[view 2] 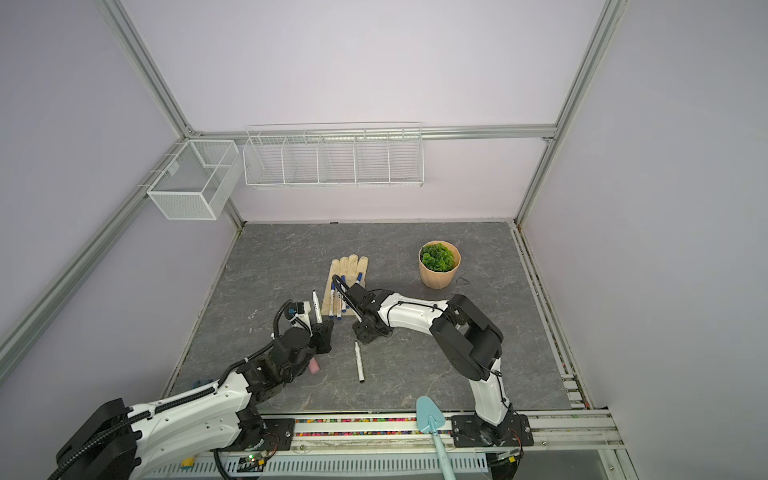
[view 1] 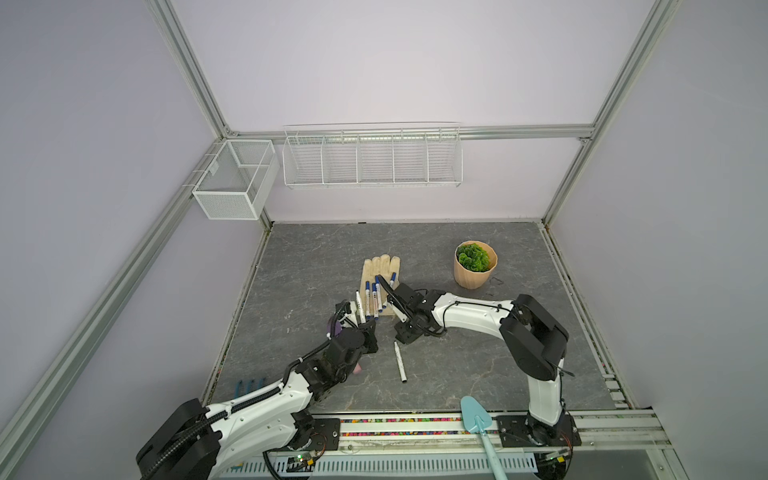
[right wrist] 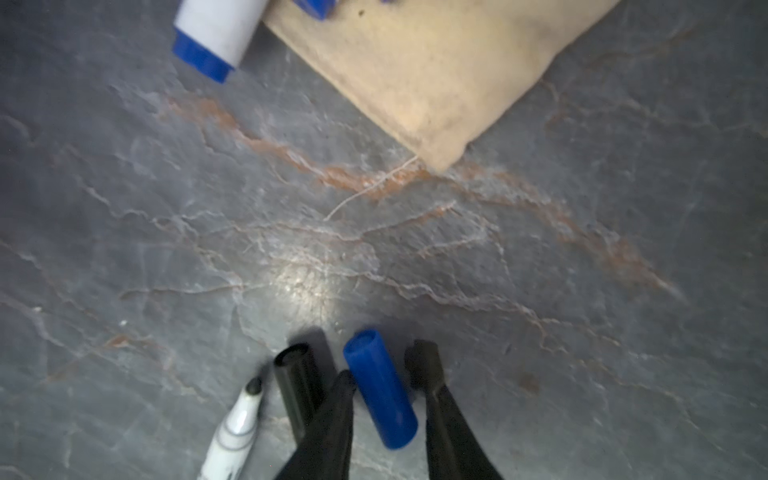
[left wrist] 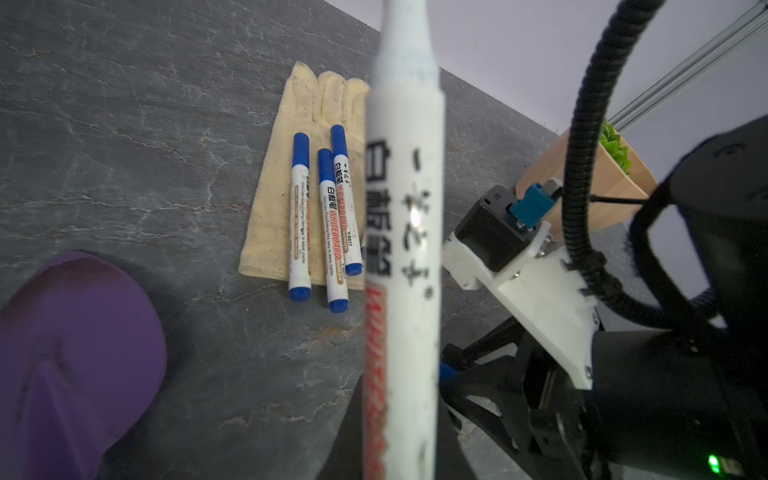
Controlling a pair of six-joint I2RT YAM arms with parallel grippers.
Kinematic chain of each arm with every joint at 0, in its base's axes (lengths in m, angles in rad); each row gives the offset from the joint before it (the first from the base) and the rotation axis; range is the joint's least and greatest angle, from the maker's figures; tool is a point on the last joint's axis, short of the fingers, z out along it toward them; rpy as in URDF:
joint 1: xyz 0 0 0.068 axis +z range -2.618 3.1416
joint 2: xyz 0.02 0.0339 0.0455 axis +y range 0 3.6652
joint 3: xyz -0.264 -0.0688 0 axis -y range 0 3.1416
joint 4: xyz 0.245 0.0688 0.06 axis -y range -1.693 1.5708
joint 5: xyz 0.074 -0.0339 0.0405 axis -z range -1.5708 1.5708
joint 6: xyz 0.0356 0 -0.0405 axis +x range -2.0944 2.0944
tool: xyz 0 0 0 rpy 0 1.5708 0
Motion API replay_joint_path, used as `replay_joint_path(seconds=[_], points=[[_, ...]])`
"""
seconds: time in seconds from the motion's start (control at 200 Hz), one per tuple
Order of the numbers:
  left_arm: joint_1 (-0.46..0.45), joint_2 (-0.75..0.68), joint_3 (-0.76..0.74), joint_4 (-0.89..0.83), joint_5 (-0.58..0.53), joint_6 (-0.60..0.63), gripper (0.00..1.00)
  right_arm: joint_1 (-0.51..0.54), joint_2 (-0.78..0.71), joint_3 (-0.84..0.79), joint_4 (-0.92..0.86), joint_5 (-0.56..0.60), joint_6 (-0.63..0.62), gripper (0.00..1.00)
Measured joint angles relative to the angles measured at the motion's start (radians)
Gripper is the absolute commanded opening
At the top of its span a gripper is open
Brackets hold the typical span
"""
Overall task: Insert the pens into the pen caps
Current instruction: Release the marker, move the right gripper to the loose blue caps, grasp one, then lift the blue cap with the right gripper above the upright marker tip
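Observation:
My left gripper (view 1: 366,329) (left wrist: 397,419) is shut on an uncapped white pen (view 1: 360,306) (left wrist: 401,232), holding it upright. Four blue-capped pens (left wrist: 332,232) lie on a beige glove (view 1: 380,270); both top views show them (view 2: 337,301). My right gripper (view 1: 403,336) (right wrist: 384,368) points down at the table, open, its fingers either side of a blue pen cap (right wrist: 380,388) that lies flat, with a gap on one side. A black cap (right wrist: 296,382) lies just beside one finger. Another uncapped pen (view 1: 400,362) (right wrist: 235,432), black-tipped, lies next to the black cap.
A purple trowel blade (left wrist: 75,353) lies close by my left gripper, its pink handle (view 2: 314,365) under the arm. A potted plant (view 1: 475,264) stands at the back right. A teal shovel (view 1: 478,422) rests on the front rail. One wire basket hangs on the back wall, another on the left wall.

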Motion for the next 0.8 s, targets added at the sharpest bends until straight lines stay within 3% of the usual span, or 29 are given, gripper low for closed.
replay_joint_path(seconds=[0.23,0.42,0.525,0.66,0.8], points=[[0.000,0.033,0.014,0.000,0.032,0.012,0.00,-0.001,0.014,0.023,-0.019,0.006,0.000,0.29],[0.000,0.086,0.050,0.000,0.079,0.033,0.00,-0.006,0.034,0.052,-0.025,0.017,0.001,0.12],[0.000,0.123,0.077,-0.001,0.109,0.050,0.00,-0.014,0.031,0.048,-0.012,0.012,0.005,0.09],[0.000,0.187,0.115,0.005,0.173,0.088,0.00,-0.069,-0.032,-0.048,0.059,-0.024,0.040,0.07],[0.000,0.270,0.158,0.008,0.247,0.128,0.00,-0.197,-0.196,-0.244,0.169,-0.123,0.116,0.07]])
